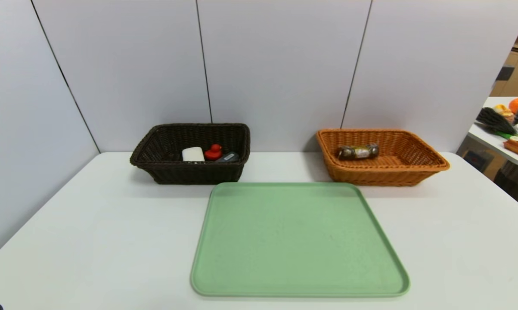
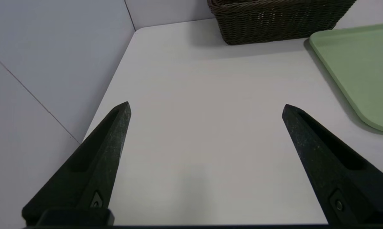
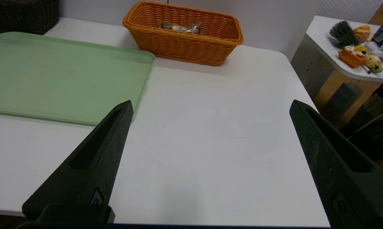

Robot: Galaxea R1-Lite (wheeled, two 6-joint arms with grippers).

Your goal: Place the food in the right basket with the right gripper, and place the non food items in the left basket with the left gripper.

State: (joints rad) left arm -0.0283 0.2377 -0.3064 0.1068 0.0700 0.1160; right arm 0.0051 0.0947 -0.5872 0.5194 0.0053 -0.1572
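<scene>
Evidently sorting is complete: the snack roll [image 1: 358, 151] lies in the orange basket [image 1: 418, 172]; the soap block [image 1: 193, 154], red duck [image 1: 214, 152] and what appears to be the grey case [image 1: 227, 157] sit in the dark basket [image 1: 190, 174]. The green tray [image 1: 299, 241] is bare. Left gripper [image 2: 205, 108] and right gripper [image 3: 210, 106] hang over the table with jaws wide and empty; parking them clear of both baskets is advised.

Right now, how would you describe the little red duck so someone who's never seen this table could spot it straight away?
Look at the dark brown basket at the back left of the white table, behind the green tray. Three small things lie in a row inside it. The red duck is the middle one, between a white soap-like block and a slim grey case, and the only brightly coloured one.
</scene>
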